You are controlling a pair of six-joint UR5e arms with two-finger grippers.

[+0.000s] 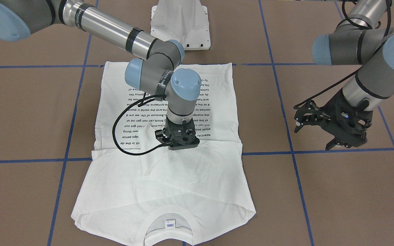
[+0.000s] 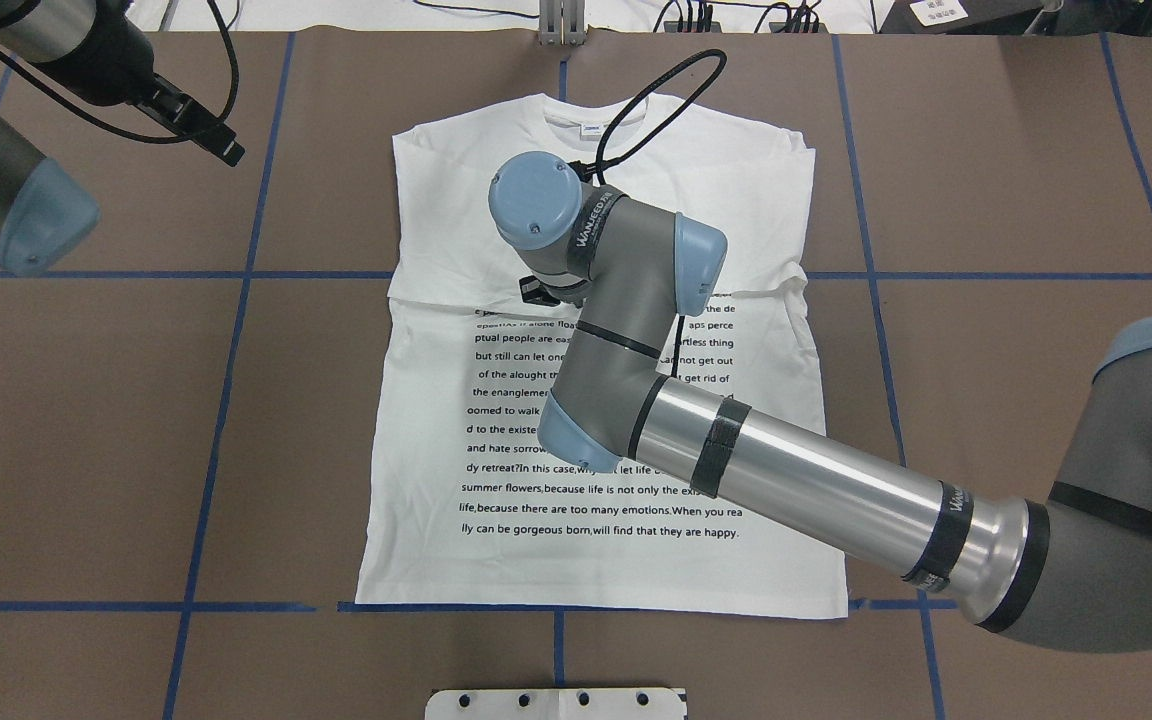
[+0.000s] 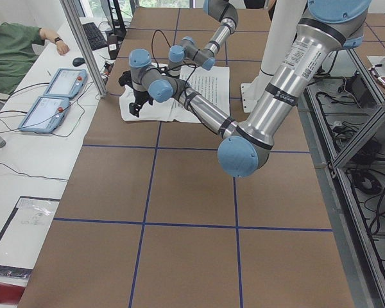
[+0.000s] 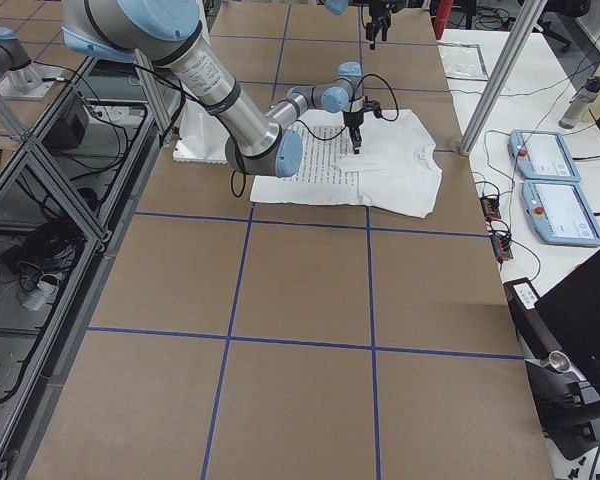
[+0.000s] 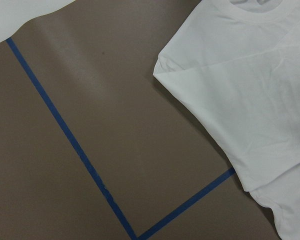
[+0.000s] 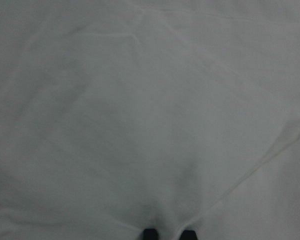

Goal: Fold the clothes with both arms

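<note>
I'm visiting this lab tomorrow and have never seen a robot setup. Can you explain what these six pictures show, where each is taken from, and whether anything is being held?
The machine is two jointed robot arms, each ending in a two-finger gripper, at a brown table. Four pictures come from fixed cameras: one facing the robot, one above and behind it, and one at each end of the table. The last two come from small cameras on the wrists, looking down past the fingers. A white T-shirt with printed text lies flat on the table, partly folded. The right gripper is down on the middle of the shirt, with its fingertips nearly together, and seems to be pinching the cloth. The left gripper hangs open over bare table beside the shirt and holds nothing.
</note>
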